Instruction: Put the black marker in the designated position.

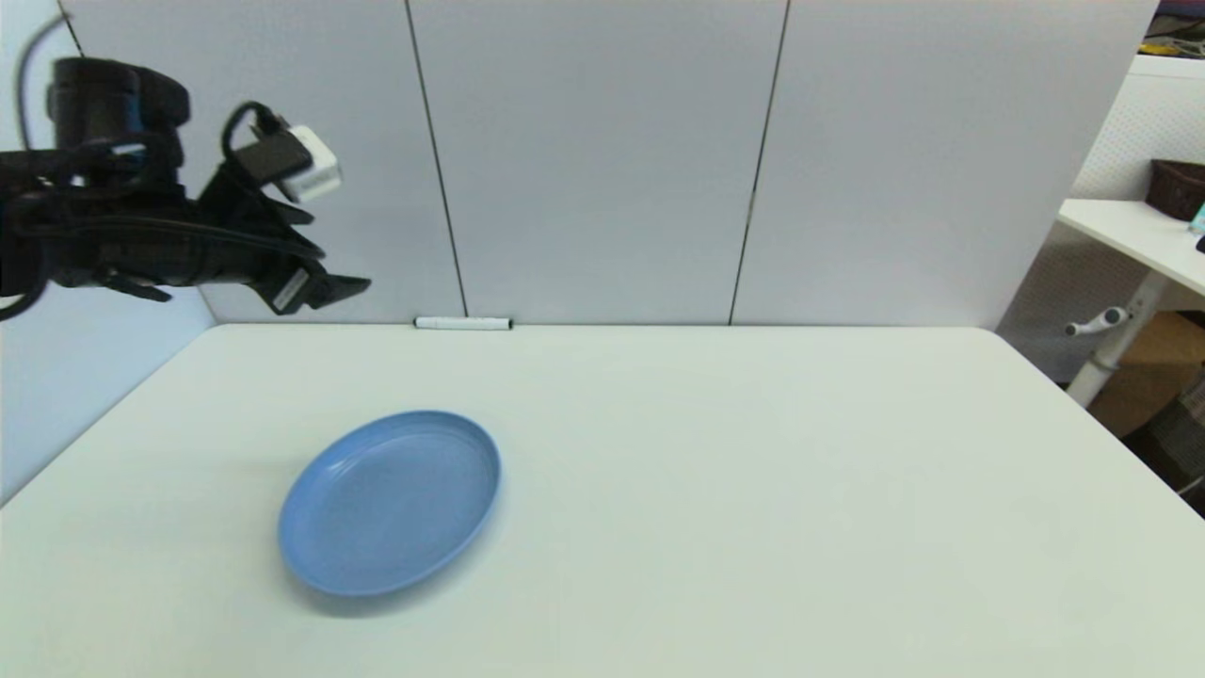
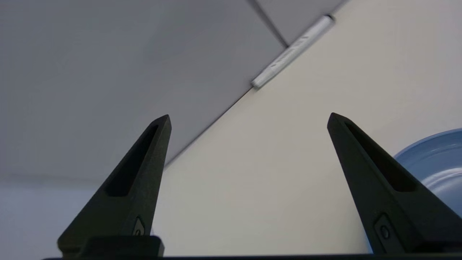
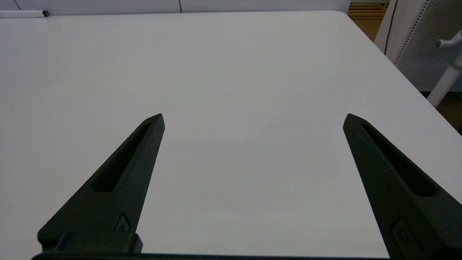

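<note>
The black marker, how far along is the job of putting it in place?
Nothing looks done yet. The black marker lies at the table's far edge against the wall, untouched, and the blue plate holds nothing. In hand: the left end effector hovers open in the air, to the marker's left. The right end effector is open over bare table. Left: reach, grasp, carry, place.
</note>
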Controlling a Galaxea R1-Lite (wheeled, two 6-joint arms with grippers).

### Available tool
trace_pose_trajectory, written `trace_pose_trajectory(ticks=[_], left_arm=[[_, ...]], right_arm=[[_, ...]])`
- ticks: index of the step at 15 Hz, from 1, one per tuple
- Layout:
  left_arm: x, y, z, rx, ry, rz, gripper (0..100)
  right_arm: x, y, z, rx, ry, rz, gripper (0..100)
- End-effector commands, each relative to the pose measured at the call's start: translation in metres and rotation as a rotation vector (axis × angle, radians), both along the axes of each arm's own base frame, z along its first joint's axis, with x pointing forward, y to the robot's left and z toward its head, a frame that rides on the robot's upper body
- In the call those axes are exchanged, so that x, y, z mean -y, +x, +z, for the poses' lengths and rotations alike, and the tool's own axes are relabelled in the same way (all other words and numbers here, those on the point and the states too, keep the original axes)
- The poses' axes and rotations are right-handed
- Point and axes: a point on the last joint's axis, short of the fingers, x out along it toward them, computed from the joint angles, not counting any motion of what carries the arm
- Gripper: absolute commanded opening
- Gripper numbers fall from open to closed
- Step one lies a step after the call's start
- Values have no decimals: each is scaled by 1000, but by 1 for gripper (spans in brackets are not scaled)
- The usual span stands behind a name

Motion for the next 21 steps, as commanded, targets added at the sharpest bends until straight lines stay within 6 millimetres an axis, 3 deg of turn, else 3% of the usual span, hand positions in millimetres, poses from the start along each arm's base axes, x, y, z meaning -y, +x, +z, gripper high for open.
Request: trace_pose_trajectory(ticks=[1,5,12,14,21], left_arm=[[-18,-166,-8,107,-271,299,100],[-25,-245,-85,67,-291,318,100],[-28,-302,-185,104,-382,294,100],[-27,-311,-199,149,-415,263,100],[-26,-327,-210,282,-568,213,100]], right_arm=[[0,0,0,0,1,1,100],[0,0,0,0,1,0,100],[0,0,0,-1,1,1,100],[0,0,0,0,1,1,100],[0,0,0,0,1,1,100]])
